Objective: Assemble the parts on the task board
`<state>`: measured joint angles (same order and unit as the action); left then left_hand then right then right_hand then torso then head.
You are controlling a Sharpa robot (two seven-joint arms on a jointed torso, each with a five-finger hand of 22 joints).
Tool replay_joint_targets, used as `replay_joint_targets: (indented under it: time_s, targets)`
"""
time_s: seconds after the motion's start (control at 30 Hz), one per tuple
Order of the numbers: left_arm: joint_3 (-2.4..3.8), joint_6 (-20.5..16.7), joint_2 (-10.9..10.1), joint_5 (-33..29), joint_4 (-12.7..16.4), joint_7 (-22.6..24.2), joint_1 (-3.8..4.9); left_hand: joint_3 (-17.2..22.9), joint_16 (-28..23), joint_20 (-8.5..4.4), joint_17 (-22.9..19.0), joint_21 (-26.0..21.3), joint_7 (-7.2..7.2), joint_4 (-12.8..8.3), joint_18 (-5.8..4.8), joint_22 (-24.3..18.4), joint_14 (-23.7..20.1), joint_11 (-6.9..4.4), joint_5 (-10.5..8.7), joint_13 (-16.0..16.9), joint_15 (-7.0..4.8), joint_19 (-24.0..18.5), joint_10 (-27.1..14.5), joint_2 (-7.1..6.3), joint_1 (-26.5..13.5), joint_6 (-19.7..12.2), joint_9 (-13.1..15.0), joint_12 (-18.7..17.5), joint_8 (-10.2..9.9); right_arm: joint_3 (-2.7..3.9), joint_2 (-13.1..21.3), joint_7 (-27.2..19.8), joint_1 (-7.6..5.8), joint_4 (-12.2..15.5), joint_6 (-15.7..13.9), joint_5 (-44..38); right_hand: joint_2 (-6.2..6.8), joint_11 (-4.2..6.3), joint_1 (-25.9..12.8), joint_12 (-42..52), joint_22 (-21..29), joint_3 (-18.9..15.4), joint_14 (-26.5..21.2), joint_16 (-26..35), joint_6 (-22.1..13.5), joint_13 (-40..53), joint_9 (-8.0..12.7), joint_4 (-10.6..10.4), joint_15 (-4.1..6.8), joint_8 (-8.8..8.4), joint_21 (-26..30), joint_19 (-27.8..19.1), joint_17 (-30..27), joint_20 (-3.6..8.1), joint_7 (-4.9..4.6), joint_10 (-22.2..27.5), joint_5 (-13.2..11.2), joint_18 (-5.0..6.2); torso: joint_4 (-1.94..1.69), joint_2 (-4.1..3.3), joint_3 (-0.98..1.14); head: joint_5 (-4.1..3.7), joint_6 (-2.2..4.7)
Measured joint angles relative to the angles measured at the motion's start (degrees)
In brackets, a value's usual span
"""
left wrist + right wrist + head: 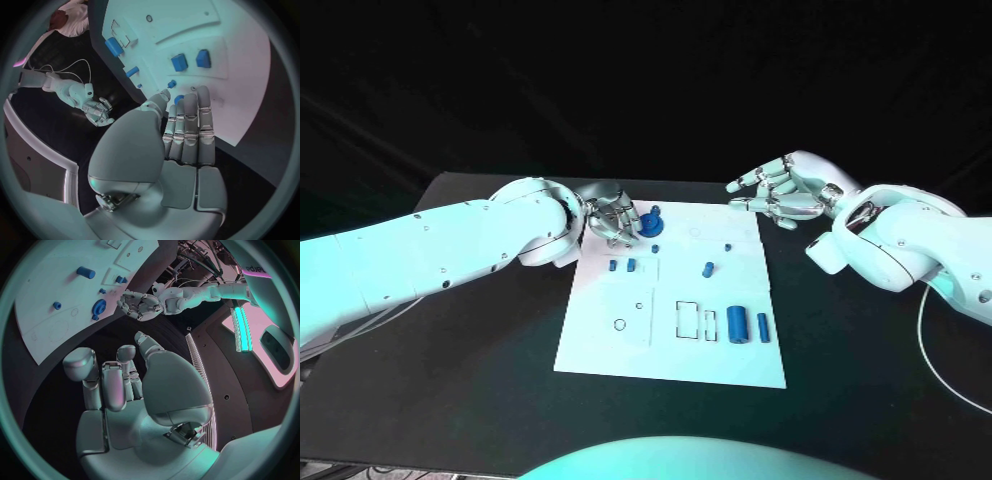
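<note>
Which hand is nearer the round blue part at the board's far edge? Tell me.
Left. The left hand is right beside the round blue part, its fingers at it. The right hand hovers off the task board, past its far right corner.

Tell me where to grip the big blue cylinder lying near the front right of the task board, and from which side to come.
Grip the big blue cylinder across its middle, fingers on its two long sides, coming down from above. It lies flat on the task board, long axis pointing away from the robot, so the curved flanks are free. A slimmer blue piece lies close on its right, so the gap there looks tight. The right hand seems the nearer side's.
</note>
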<state>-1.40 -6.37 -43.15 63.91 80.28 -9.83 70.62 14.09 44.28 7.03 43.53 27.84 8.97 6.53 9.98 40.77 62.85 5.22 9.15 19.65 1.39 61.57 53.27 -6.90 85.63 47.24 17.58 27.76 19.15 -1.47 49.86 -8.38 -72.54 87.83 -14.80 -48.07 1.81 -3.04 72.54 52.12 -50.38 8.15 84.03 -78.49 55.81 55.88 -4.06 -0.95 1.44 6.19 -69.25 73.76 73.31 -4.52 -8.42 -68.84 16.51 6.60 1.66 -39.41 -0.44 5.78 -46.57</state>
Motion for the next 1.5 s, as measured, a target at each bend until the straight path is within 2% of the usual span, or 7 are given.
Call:
replay_joint_targets:
  time_s: [0.23,0.4,0.57,0.63,1.13,1.2,1.5]
  targets:
    - [-0.32,-2.53,2.15,6.80,-0.75,4.87,-0.56,1.22,2.96,-0.05,-0.86,1.41,-1.10,-0.43,0.00,1.02,2.33,0.25,-2.33,-5.83,-0.13,2.34,0.59,-1.36,-0.10,2.36,-3.97,-4.44,-4.04,0.00,-0.10,-0.01,0.03,-0.06,0.01,0.01,0.00,0.00,0.00,0.00,0.00,0.00,0.00,0.00,0.00,0.00,0.00,0.00,0.00,0.00,0.00,0.00,0.00,0.00,0.00,0.00,0.00,0.00,0.03,0.01,0.01,-0.40,0.23]
    - [-0.51,-2.61,3.74,11.27,-1.95,5.11,-1.02,1.90,17.49,-0.49,10.62,5.51,-0.78,0.25,-0.02,3.71,11.57,-0.14,-2.54,-8.88,-0.64,7.14,2.97,-1.76,-0.56,4.93,-6.17,-5.69,-6.16,-0.01,-0.22,-0.06,0.05,-0.07,0.07,0.03,0.00,0.00,0.00,0.00,0.00,0.00,0.00,0.00,0.00,0.00,0.00,0.00,0.00,0.00,0.00,0.00,0.00,0.00,0.00,0.00,0.00,0.00,0.00,0.00,0.00,-0.60,0.23]
    - [-0.61,-2.50,5.44,14.22,-3.50,4.25,-1.65,2.54,24.81,-0.86,17.07,15.21,-0.97,0.90,-0.02,11.45,16.07,-0.52,-2.53,-10.84,-1.08,12.18,4.17,-1.72,-1.08,7.15,-7.34,-6.84,-6.98,-0.01,-0.27,-0.08,0.05,-0.09,0.12,0.03,0.00,0.00,0.00,0.00,0.00,0.00,0.00,0.00,0.00,0.00,0.00,0.00,0.00,0.00,0.00,0.00,0.00,0.00,0.00,0.00,0.00,0.00,-0.03,-0.01,-0.03,-0.75,0.23]
    - [-0.62,-2.45,6.14,15.27,-4.21,3.64,-1.83,2.85,26.77,-1.00,18.88,19.01,-1.10,0.92,-1.10,14.56,17.32,-0.45,-2.53,-11.55,-1.14,13.76,4.56,-1.95,-1.31,7.65,-7.75,-7.36,-7.50,-0.01,-0.29,-0.09,0.05,-0.09,0.14,0.03,0.00,0.00,0.00,0.00,0.00,0.00,0.00,0.00,0.00,0.00,0.00,0.00,0.00,0.00,0.00,0.00,0.00,0.00,0.00,0.00,0.00,0.00,-0.04,-0.01,-0.03,-0.78,0.23]
    - [-0.64,-2.75,8.36,21.23,-6.39,0.16,-2.42,3.94,30.91,-1.59,22.85,28.47,-1.75,1.18,-1.96,22.56,19.76,-1.19,-2.53,-13.38,-1.75,17.22,7.50,-2.32,-1.68,10.80,-8.68,-8.31,-7.87,-0.01,-0.22,-0.11,0.06,0.00,0.23,0.03,0.00,-0.01,0.00,0.00,-0.01,-0.01,0.00,0.00,0.00,0.01,-0.01,-0.02,0.00,0.00,0.00,0.00,0.01,0.00,0.00,-0.01,0.00,0.00,-0.09,-0.01,0.01,-1.07,0.03]
    - [-0.64,-2.70,8.53,21.53,-6.52,0.03,-2.43,4.18,31.38,-1.60,23.29,29.36,-1.80,0.98,-2.85,23.29,19.91,-1.32,-2.53,-13.53,-1.90,17.37,7.64,-2.32,-1.68,11.03,-8.77,-8.49,-7.97,-0.01,-0.24,-0.11,0.06,0.01,0.24,0.03,0.00,-0.01,0.00,0.00,-0.01,0.00,0.00,0.00,0.00,0.01,-0.01,-0.33,0.00,0.00,0.00,0.00,0.01,0.00,0.00,-0.01,0.00,0.00,-0.09,-0.01,0.01,-1.08,-0.02]
    - [-0.64,-2.09,9.09,22.12,-6.99,-0.49,-2.65,4.52,32.49,-2.01,24.52,32.95,-2.01,0.96,-2.85,26.34,20.63,-1.57,-2.53,-13.94,-2.20,18.67,9.32,-2.32,-1.68,11.84,-9.13,-9.01,-8.53,-0.01,-0.31,-0.13,0.06,-0.02,0.27,0.03,0.01,-0.01,0.00,0.00,-0.01,0.00,0.00,0.00,0.00,0.01,-0.01,-0.33,0.00,0.00,0.00,0.01,0.01,0.00,0.00,-0.01,0.00,0.00,-0.12,0.04,0.01,-1.12,-0.18]
